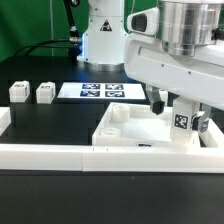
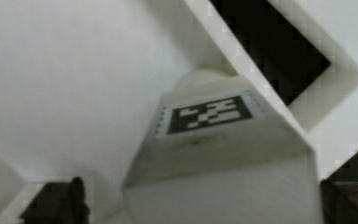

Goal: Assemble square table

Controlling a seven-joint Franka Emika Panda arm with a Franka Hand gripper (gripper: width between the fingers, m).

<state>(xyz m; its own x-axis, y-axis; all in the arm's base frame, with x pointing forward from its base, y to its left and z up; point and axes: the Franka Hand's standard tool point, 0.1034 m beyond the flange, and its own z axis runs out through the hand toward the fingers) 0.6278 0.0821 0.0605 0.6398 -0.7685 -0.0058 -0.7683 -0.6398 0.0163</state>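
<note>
In the exterior view the arm hangs low over the exterior view's right, and the gripper (image 1: 176, 106) sits just above and around a tagged leg (image 1: 181, 121) that stands upright at the near right corner of the square table top (image 1: 125, 125). The top lies against the long border wall (image 1: 50, 153). Two loose legs (image 1: 17, 92) (image 1: 45, 92) wait close together on the dark surface (image 1: 60, 120) at the exterior view's left, near the marker board (image 1: 100, 90). In the wrist view the leg (image 2: 211, 113) fills the middle with its tag facing the camera. The dark fingertips (image 2: 60, 200) stand spread on either side of it, and there seems to be a sliver of gap on each side, so I read the gripper (image 2: 208, 200) as wide apart and pinching nothing. My guess is that this leg is being seated into its corner hole. To do that well I would keep the wrist centred over the leg, close evenly so neither finger tips it, and turn about the leg's own axis without pushing the top off the wall.
</note>
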